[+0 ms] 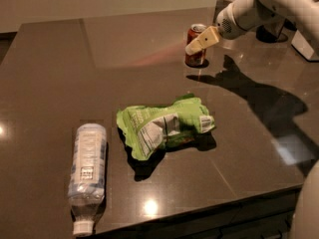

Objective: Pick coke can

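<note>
On the dark table [45, 83], at the left near the front edge, a clear plastic bottle [87, 176] lay on its side, with its cap toward the front. Just to the right of it, apart from it, was a crumpled green snack bag [164, 128], about in the middle of the table. Further right and toward the back, the coke can [196, 59] stood upright. The gripper [200, 41] was at the can, in front of its upper part, reaching in from the right on the white arm [264, 9]. The gripper was wide open, not holding the can.
</note>
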You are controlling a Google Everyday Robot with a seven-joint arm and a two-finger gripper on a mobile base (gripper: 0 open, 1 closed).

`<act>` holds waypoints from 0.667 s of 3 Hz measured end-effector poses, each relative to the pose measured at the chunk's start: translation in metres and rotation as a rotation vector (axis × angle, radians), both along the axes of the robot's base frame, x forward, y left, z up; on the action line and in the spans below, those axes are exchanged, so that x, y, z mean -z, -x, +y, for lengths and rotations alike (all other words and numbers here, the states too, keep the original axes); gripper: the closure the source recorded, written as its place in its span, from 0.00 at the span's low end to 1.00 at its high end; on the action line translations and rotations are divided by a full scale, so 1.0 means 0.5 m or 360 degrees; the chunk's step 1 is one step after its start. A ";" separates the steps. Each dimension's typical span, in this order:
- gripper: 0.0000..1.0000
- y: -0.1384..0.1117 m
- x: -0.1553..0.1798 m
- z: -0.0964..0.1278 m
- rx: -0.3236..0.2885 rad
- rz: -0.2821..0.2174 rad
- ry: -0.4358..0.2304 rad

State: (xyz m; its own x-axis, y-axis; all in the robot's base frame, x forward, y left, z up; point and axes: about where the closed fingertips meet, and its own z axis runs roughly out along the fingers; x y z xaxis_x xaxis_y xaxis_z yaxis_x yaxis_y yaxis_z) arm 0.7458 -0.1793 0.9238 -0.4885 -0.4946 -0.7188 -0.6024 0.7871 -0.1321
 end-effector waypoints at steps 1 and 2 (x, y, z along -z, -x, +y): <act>0.00 -0.024 0.018 0.029 -0.0001 0.0028 -0.0057; 0.00 -0.033 0.025 0.049 -0.0018 0.0048 -0.0094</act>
